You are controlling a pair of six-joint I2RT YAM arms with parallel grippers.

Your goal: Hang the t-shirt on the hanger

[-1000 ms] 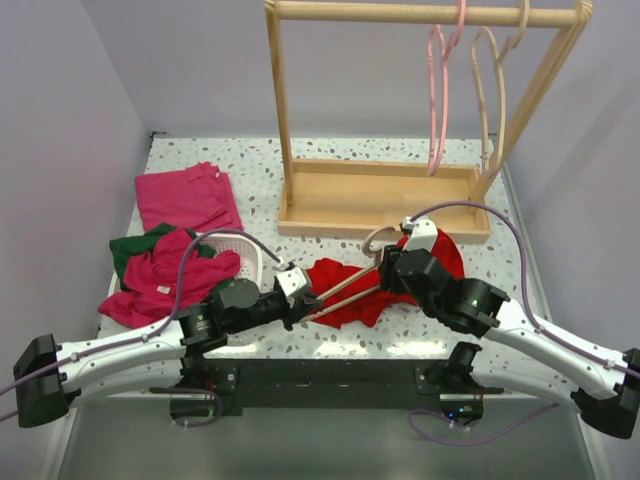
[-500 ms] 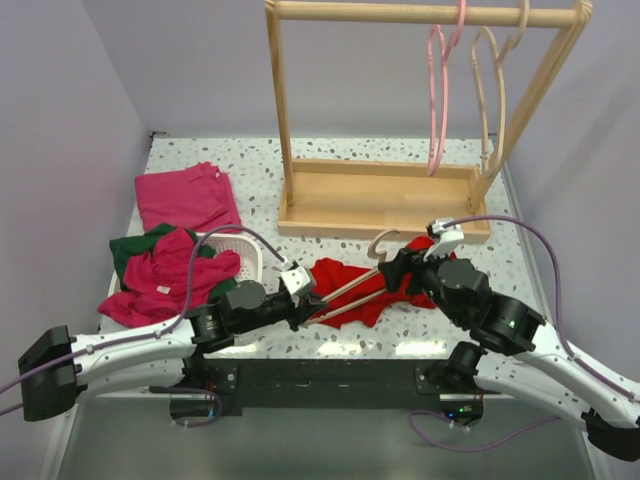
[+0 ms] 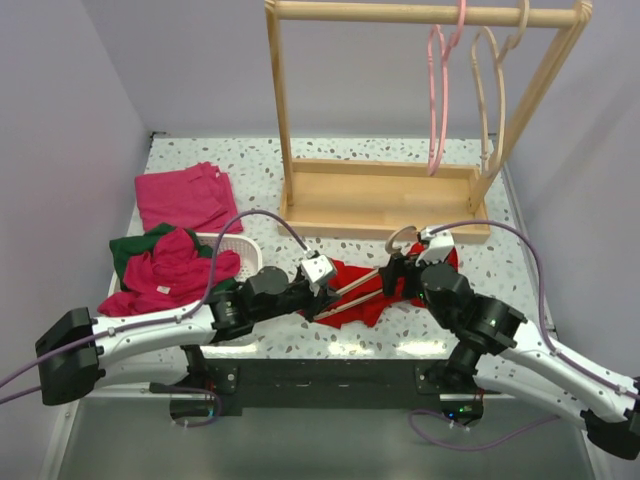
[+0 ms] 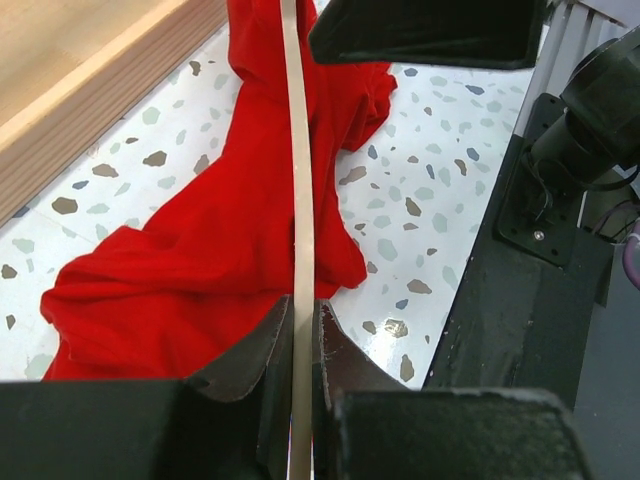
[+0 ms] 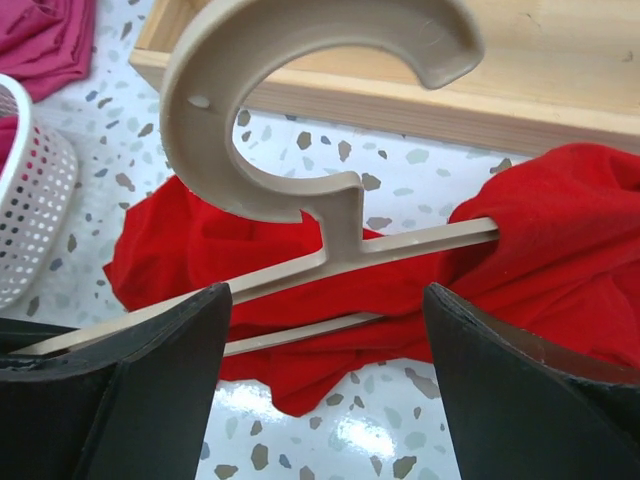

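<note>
Left gripper (image 4: 298, 330) clenched on hanger (image 4: 296, 180) arm, shoved rightward. T-shirt (image 5: 560, 230) heaped mid tabletop (image 3: 250, 155) near front edge, 1 hanger end buried in cloth. Right gripper (image 5: 325, 300) just released, jaws wide astride hook neck; probably regrasping next.

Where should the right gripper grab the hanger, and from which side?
On the hanger, probably the short neck under the hook, approached from the near side, where the open right gripper faces it. That neck is bare and narrow. The t-shirt covers one arm, and the left gripper clamps the other end.
</note>
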